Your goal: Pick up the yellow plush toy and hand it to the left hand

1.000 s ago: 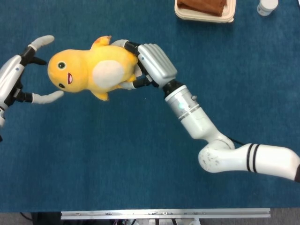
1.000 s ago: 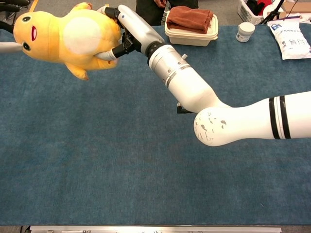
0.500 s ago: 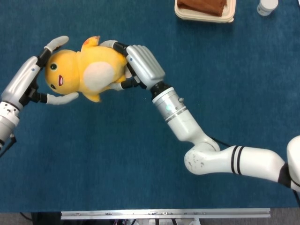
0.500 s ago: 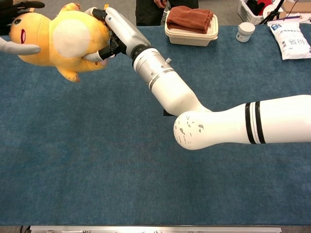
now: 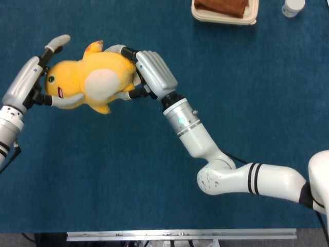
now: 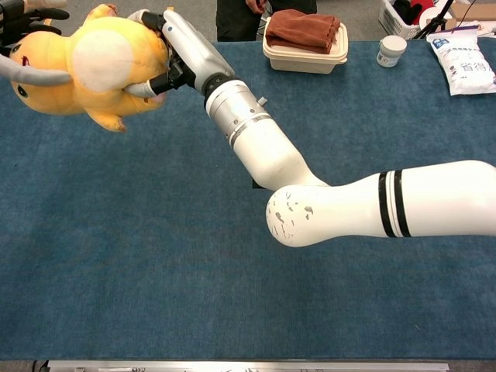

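The yellow plush toy (image 5: 90, 82) hangs in the air above the blue table at the left, its head pointing left. My right hand (image 5: 153, 74) grips its rear body from the right; the same hand (image 6: 184, 48) shows in the chest view at the right end of the plush toy (image 6: 85, 66). My left hand (image 5: 32, 82) has its palm against the toy's head. One of its fingers (image 5: 57, 41) sticks out above the head, clear of it. Another finger (image 5: 68, 101) lies across the toy's face, and this finger (image 6: 35, 75) also shows in the chest view.
A cream tray (image 6: 304, 56) with a brown cloth (image 6: 302, 29) stands at the table's far edge. To its right are a small white jar (image 6: 390, 50) and a white packet (image 6: 465, 66). A person stands behind the table.
The right hand has carried the toy a little further left, so its head now lies against the left palm. The left hand's lower finger has moved up across the toy's face.
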{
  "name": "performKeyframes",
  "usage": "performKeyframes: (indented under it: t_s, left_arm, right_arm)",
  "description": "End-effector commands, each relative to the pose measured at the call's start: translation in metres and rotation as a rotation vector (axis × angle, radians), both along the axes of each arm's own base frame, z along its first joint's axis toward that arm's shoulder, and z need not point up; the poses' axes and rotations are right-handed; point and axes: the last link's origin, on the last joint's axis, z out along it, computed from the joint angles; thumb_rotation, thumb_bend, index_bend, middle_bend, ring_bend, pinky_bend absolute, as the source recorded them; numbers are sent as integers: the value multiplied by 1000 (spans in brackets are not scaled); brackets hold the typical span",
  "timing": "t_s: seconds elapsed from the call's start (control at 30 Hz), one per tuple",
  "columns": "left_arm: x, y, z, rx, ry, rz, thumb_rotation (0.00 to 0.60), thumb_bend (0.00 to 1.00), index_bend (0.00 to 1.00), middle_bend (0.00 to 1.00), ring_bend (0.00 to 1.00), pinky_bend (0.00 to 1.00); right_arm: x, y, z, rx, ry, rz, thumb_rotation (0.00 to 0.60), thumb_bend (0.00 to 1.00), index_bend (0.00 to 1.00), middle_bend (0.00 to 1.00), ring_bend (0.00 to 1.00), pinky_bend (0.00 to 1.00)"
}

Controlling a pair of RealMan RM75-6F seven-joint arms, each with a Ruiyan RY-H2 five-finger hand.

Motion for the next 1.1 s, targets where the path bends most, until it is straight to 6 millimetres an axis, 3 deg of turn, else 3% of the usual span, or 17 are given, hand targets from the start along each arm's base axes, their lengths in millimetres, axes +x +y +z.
performKeyframes:
  t_s: [0.03,0.2,0.3,0.53,0.67,0.87,1.03,1.1]
  left_arm:
    - [0,2,1,20,-5,12,600,182,50,55,77,429]
    - [-2,1,0,7,9,22,600,182,77,77,108,482]
    - [-2,1,0,-3,5,27,600,182,167,134,198,567]
    - [-3,1,0,-3,13,32,600,219,465,413,461,791]
    - [-4,3,1,5,23,39,600,222,501,450,489,821]
    - [-6,4,1,5,29,43,600,223,498,447,484,822]
    - [-11,5,3,1,26,49,600,222,494,440,476,822]
    - [-13,6,6,0,24,51,600,222,494,440,475,822]
  right_arm:
    - [0,0,0,0,-3,-3,600,449,699,570,598,720]
    - [3,1,0,-10,-18,-7,600,449,699,570,598,720]
    - [4,1,0,-29,-17,-6,600,449,699,571,598,720]
    - [3,1,-2,-50,-10,1,600,444,699,567,598,719]
    - [1,3,-2,-34,-8,15,600,423,679,518,573,700]
    - [0,6,1,1,-12,40,600,409,411,367,407,567]
    - [-3,6,9,51,-7,53,600,360,42,137,135,256]
    - [-5,6,14,55,4,60,600,314,0,74,66,171]
